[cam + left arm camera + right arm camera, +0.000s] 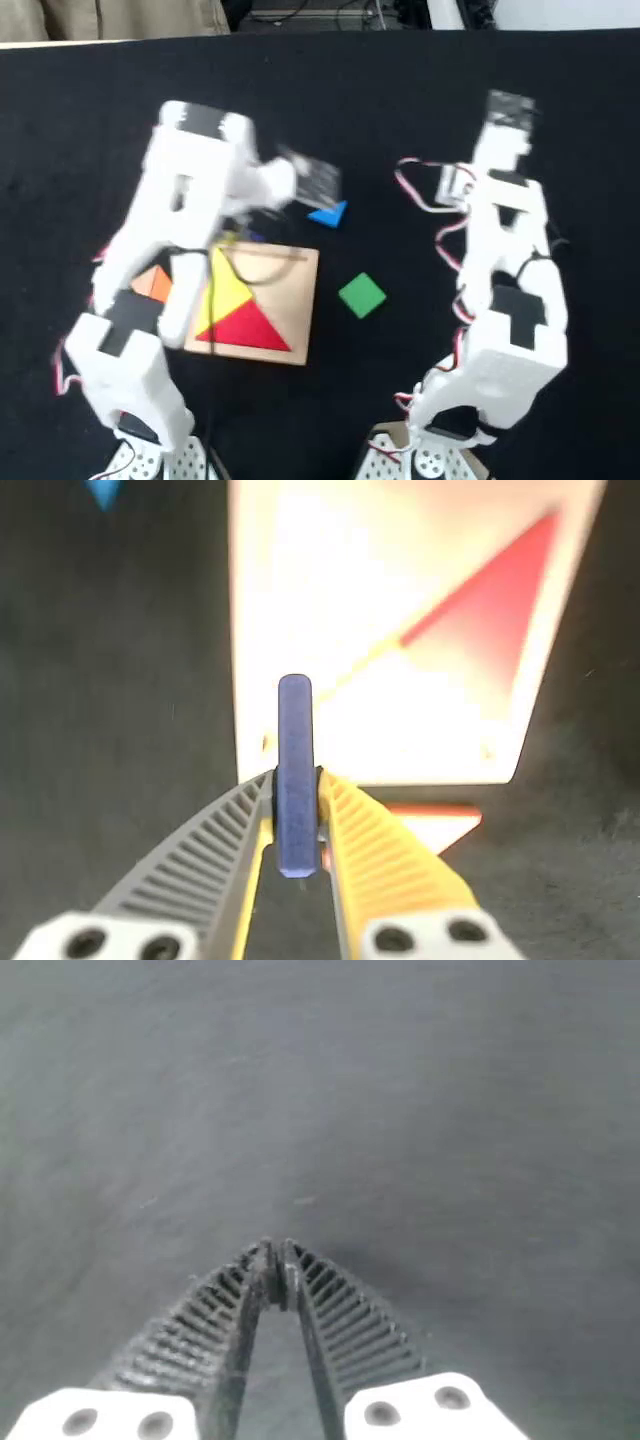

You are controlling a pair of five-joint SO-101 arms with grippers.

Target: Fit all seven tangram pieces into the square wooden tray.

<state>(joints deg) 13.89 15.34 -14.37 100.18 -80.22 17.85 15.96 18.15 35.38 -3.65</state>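
Note:
The square wooden tray (290,272) lies left of centre and holds a yellow triangle (226,288) and a red triangle (250,328). My left gripper (296,778) is shut on a dark blue piece (295,770), held on edge just above the tray's (330,600) far rim. The red triangle (500,610) lies in the tray's near part. An orange piece (152,284) rests on the cloth left of the tray. A light blue triangle (328,213) and a green square (361,295) lie to its right. My right gripper (275,1265) is shut on nothing over bare cloth.
Black cloth covers the whole table. The left arm (180,230) hangs over the tray's left side and hides part of it. The right arm (505,260) stands at the right, with red and white cables along it, apart from all pieces.

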